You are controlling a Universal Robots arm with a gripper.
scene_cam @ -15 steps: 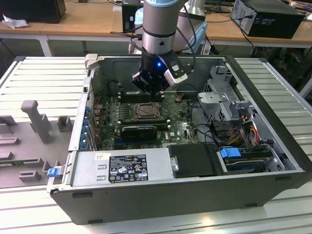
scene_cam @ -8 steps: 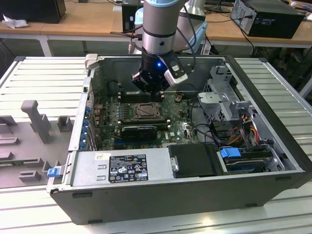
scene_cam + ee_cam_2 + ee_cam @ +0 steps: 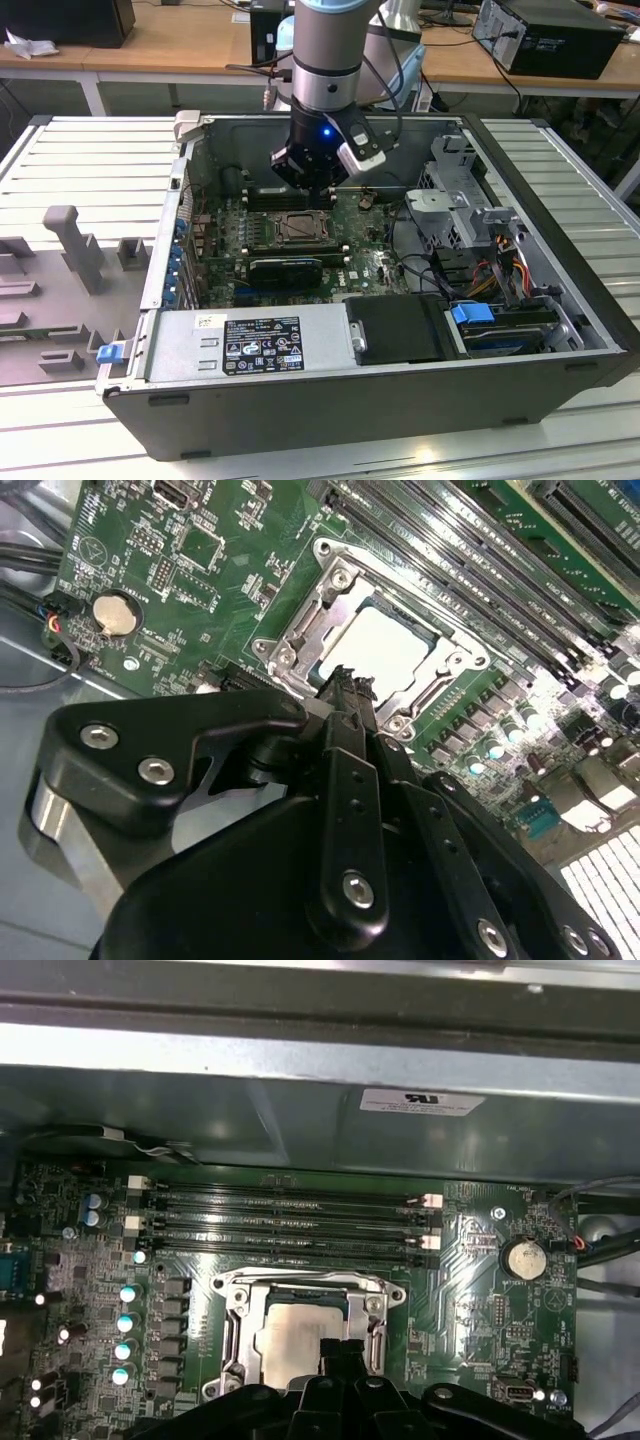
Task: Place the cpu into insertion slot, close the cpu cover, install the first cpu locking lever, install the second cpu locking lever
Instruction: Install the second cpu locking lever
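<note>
Fingers (image 3: 345, 685) pressed together over cpu (image 3: 375, 645) under closed cpu cover (image 3: 300, 630); labels unreadable.

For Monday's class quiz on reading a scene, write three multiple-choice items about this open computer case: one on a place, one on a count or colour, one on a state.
1. Where is the pale square metal-topped cpu?
A. on the grey table
B. in the square metal-rimmed insertion slot
C. on the power supply

2. How many long black memory slots lie beside the socket?
A. one
B. four
C. nine

3. The thin silver cpu cover is:
A. down around the chip
B. standing upright
C. removed

Answers: B, both wrist views show the chip inside the socket; B, the first wrist view shows four parallel slots; A, the frame lies flat.
</note>
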